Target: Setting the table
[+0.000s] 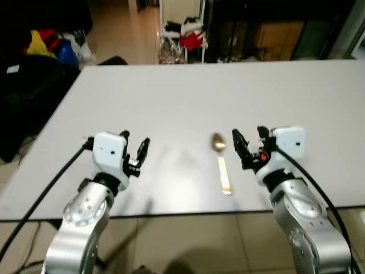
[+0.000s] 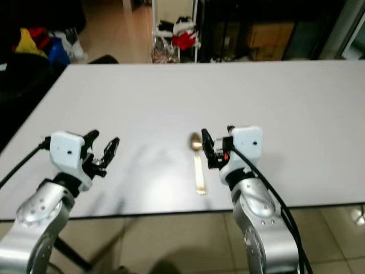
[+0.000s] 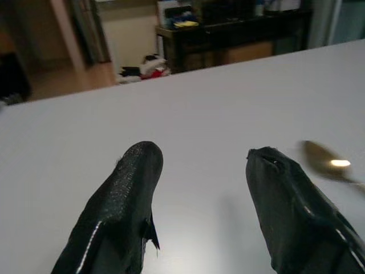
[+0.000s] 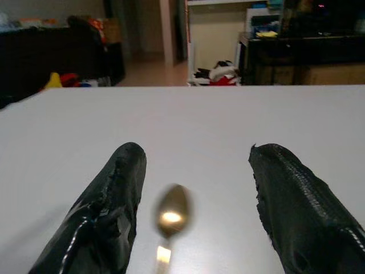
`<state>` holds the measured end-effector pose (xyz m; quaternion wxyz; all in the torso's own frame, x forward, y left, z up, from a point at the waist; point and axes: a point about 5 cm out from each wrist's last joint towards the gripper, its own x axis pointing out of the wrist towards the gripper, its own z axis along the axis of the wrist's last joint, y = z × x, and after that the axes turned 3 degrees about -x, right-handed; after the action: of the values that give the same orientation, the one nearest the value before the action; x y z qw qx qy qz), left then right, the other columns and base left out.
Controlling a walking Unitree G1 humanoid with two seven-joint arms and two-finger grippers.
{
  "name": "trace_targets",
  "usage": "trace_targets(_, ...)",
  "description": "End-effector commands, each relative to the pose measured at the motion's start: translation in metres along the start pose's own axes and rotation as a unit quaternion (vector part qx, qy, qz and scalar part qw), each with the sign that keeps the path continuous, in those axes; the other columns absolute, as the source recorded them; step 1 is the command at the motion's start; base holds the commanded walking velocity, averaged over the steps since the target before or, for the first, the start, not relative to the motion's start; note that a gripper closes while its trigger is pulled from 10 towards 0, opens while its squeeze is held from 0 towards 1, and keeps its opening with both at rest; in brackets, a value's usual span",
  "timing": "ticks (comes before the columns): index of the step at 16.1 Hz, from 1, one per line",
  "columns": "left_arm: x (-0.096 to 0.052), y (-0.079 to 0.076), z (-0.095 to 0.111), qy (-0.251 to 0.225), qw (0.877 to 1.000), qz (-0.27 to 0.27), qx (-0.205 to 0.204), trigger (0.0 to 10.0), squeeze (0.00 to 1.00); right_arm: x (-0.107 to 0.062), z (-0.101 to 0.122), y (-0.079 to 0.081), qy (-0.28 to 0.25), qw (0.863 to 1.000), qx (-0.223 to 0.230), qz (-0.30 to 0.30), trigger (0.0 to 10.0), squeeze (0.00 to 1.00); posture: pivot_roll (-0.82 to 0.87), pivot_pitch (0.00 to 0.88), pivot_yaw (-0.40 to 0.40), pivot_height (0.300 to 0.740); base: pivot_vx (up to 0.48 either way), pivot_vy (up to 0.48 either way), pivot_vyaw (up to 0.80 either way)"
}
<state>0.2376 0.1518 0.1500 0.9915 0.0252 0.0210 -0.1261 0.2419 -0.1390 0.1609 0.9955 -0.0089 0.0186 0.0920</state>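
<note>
A gold spoon lies on the grey table near its front edge, bowl pointing away from me. My right gripper hovers open just right of the spoon's bowl, nothing between its fingers. The right wrist view looks down on the spoon's bowl, which lies between the two black fingers. My left gripper is open over bare table, well to the left of the spoon. In the left wrist view the spoon lies to the right of its fingers.
The table's front edge runs just below both grippers. Beyond the far edge stand a white shelf with red and white clutter, dark furniture and bags on the floor.
</note>
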Motion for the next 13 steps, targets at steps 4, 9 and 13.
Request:
trace_targets(4,-0.0018,0.0015,-0.0009,0.006,1.0,0.0,0.01,10.0,0.0,-0.0012,-0.0062,0.0014,0.016,1.0,0.01,-0.003,10.0,0.0,0.15,0.0,0.028,0.727,0.0,-0.455,0.0)
trace_targets(9,-0.0018,0.0015,-0.0009,0.006,1.0,0.0,0.01,10.0,0.0,-0.0012,-0.0062,0.0014,0.016,1.0,0.01,-0.003,10.0,0.0,0.15,0.0,0.028,0.727,0.0,-0.454,0.0)
trace_targets(13,-0.0018,0.0015,-0.0009,0.006,1.0,0.0,0.01,10.0,0.0,-0.0012,-0.0062,0.0014,0.016,1.0,0.01,-0.003,10.0,0.0,0.15,0.0,0.028,0.727,0.0,-0.454,0.0)
